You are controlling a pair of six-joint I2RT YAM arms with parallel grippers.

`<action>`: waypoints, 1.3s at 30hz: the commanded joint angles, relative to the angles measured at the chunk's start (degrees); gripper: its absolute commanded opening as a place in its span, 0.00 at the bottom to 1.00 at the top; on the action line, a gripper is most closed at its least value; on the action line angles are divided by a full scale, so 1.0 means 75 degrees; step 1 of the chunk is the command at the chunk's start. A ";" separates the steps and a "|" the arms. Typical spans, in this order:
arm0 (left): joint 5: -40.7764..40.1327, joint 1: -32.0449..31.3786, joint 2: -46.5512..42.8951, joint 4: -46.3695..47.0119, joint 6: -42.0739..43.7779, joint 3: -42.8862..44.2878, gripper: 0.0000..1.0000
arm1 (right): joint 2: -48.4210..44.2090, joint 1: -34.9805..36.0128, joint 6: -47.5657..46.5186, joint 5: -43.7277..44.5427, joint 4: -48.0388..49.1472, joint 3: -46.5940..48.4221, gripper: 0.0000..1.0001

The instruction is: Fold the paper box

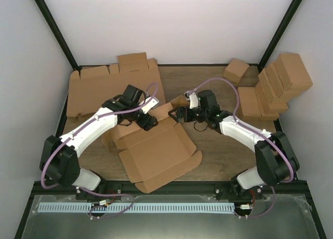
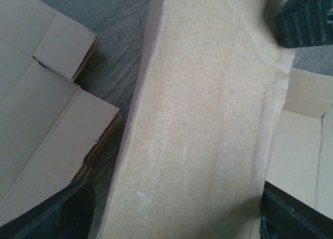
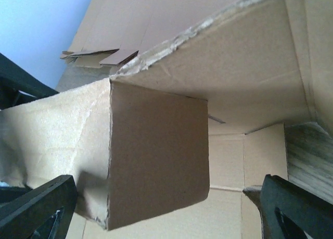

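**A:** Why are both spread wide?

**B:** I'm holding nothing. Left end effector [image 1: 148, 123] straddles a raised flap [image 2: 197, 119] of the box [image 1: 156, 155], and right end effector [image 1: 180, 114] brackets its corner wall [image 3: 156, 155], I reckon to crease them upright. Box lies just beneath both.

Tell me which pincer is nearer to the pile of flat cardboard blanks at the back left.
Left. The left pincer is just in front of the right corner of the pile; the right pincer is farther right, past the raised flap of the paper box.
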 commanded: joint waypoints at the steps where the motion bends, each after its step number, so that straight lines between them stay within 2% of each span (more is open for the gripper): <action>1: -0.0022 -0.0015 0.0123 0.0005 0.0129 -0.0031 0.81 | -0.0357 -0.0155 0.0014 -0.0290 -0.0093 -0.0128 1.00; 5: -0.0048 -0.0015 0.0155 -0.0012 0.0128 -0.0023 0.81 | -0.0823 -0.0167 0.0014 -0.0078 -0.0131 -0.0260 1.00; 8: -0.0029 -0.0015 0.0185 -0.0017 0.0123 -0.0014 0.81 | -0.1076 -0.0157 0.0122 0.0599 -0.0128 -0.0463 0.99; 11: 0.0056 -0.0015 0.0196 -0.0002 0.0112 0.0012 0.81 | -0.1052 -0.0174 0.0171 0.1172 -0.0153 -0.0652 0.90; 15: 0.0056 -0.0015 0.0194 -0.0012 0.0118 -0.0005 0.80 | -0.0992 -0.0178 0.0316 0.1371 0.0092 -0.0990 0.75; 21: 0.0065 -0.0015 0.0206 0.0002 0.0123 -0.0029 0.79 | -0.0866 -0.0177 0.0523 0.1280 0.0637 -0.1424 0.66; 24: 0.0095 -0.0015 0.0221 0.0001 0.0128 -0.0023 0.79 | -0.0430 -0.0173 0.0571 0.1266 0.0737 -0.1354 0.55; 26: 0.0103 -0.0015 0.0225 -0.0006 0.0125 -0.0023 0.79 | -0.0184 -0.0177 0.0669 0.1431 0.0885 -0.1353 0.39; 31: 0.0104 -0.0014 0.0242 0.0002 0.0128 -0.0012 0.79 | 0.0324 -0.0173 0.0927 0.1871 0.1517 -0.1338 0.13; 35: 0.0111 -0.0015 0.0239 -0.0004 0.0124 -0.0017 0.79 | 0.1001 -0.0180 0.0907 0.2140 0.1421 -0.0850 0.01; 39: 0.0141 -0.0014 0.0244 -0.0017 0.0135 -0.0021 0.79 | 0.1625 -0.0176 0.0793 0.1935 0.1406 -0.0471 0.01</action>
